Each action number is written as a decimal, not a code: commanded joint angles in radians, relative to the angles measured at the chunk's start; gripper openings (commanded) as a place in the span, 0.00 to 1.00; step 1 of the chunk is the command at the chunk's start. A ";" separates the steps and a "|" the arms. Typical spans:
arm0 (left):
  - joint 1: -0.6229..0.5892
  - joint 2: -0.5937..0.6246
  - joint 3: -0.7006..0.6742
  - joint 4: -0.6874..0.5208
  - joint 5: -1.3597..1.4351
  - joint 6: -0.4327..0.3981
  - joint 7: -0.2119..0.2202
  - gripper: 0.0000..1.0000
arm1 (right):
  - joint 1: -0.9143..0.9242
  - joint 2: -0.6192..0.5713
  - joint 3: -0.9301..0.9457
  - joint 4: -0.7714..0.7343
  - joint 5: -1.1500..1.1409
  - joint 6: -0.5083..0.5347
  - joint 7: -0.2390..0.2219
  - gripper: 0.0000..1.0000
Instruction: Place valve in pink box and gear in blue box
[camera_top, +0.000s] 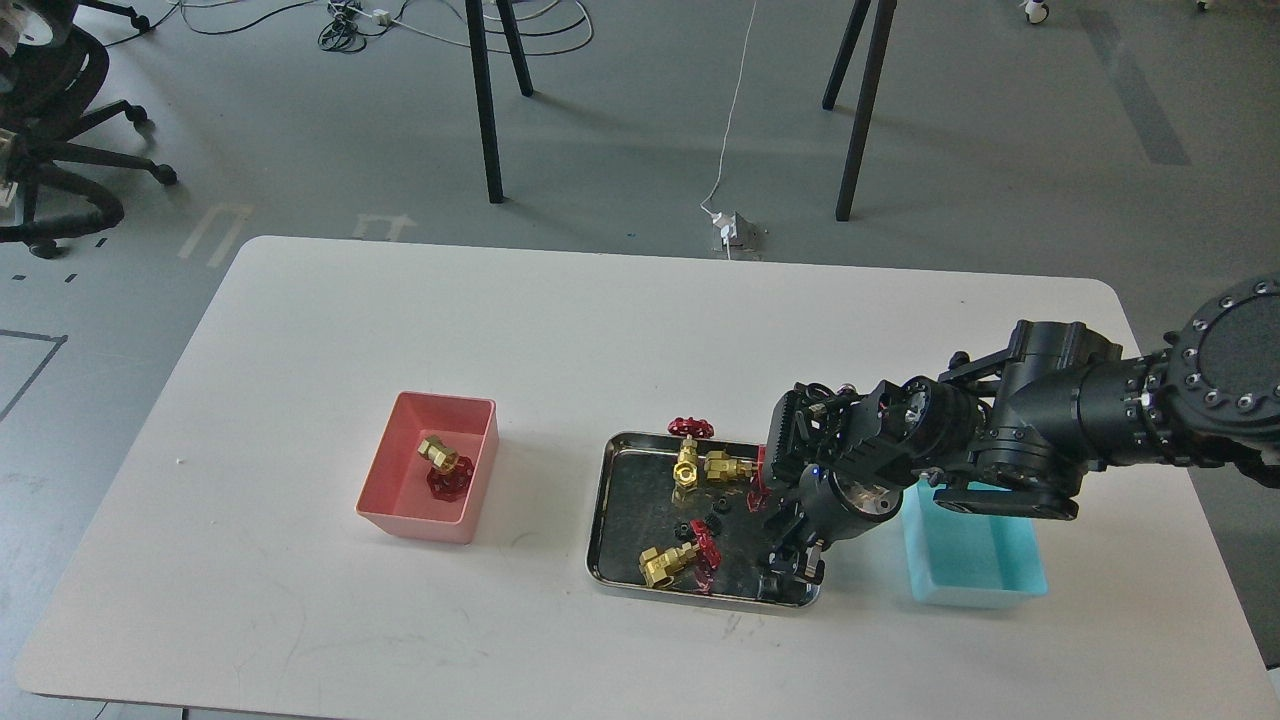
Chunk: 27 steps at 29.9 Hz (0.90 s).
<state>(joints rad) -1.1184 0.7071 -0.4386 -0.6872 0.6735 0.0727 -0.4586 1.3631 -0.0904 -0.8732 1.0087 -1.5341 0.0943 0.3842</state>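
My right gripper (795, 570) hangs over the steel tray's (610, 500) near-right corner — jaws unreadable. The gear (716, 520), mid-tray, looks tiny, rigid, slippery — I'd pinch its rim.

My right arm reaches in, its claw (793, 572) pointing down, fingers indistinct.

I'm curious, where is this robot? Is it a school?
Probably a robot lab or workshop: loose cables on the grey floor, a black office chair, and a white table holding sorting bins.
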 joint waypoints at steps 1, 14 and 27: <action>0.000 0.000 0.000 0.000 0.000 0.001 0.000 0.99 | 0.007 0.000 -0.004 0.004 0.000 0.004 -0.001 0.31; 0.000 0.012 0.000 0.012 0.000 -0.001 -0.002 0.99 | 0.019 0.001 -0.018 0.016 0.002 0.009 0.001 0.09; -0.001 0.011 0.000 0.014 0.001 0.001 0.001 0.99 | 0.220 -0.211 0.019 0.261 0.123 0.013 0.002 0.08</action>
<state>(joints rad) -1.1185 0.7193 -0.4387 -0.6738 0.6745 0.0720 -0.4575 1.5414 -0.2078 -0.8558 1.1988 -1.4278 0.1034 0.3883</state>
